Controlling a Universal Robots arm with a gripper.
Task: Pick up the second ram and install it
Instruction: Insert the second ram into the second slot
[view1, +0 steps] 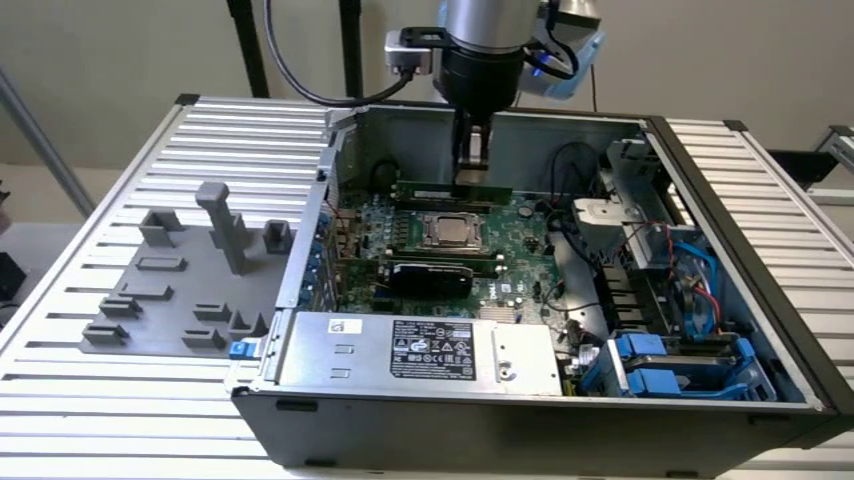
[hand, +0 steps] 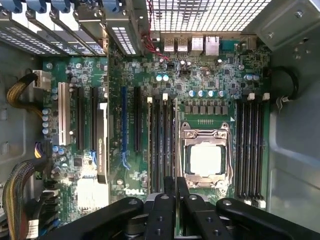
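My gripper reaches down into the open computer case, above the memory slots between the square processor socket and the black card. Directly beneath it the second ram stands on its long edge, a thin green stick running along the bank of memory slots. It is on edge because that is the only way its contact side can meet a slot.

In the wrist view my gripper has its fingers drawn narrow, almost together, with only a slim line between them. A gap that slim suits the flat faces of a thin board, so I judge they are closed on the stick near its middle. The board itself I cannot make out between them in that view. Gripping near the middle would keep it level, so both ends come down together.

The wrist view looks straight down on the long dark slots next to the socket, and my fingers line up with their length. That is why my wrist is turned this way: stick and slot must run parallel. The stick is still above its slot, not yet seated.

The grey fixture sits on the slatted table beside the case, and I see no green stick on it.
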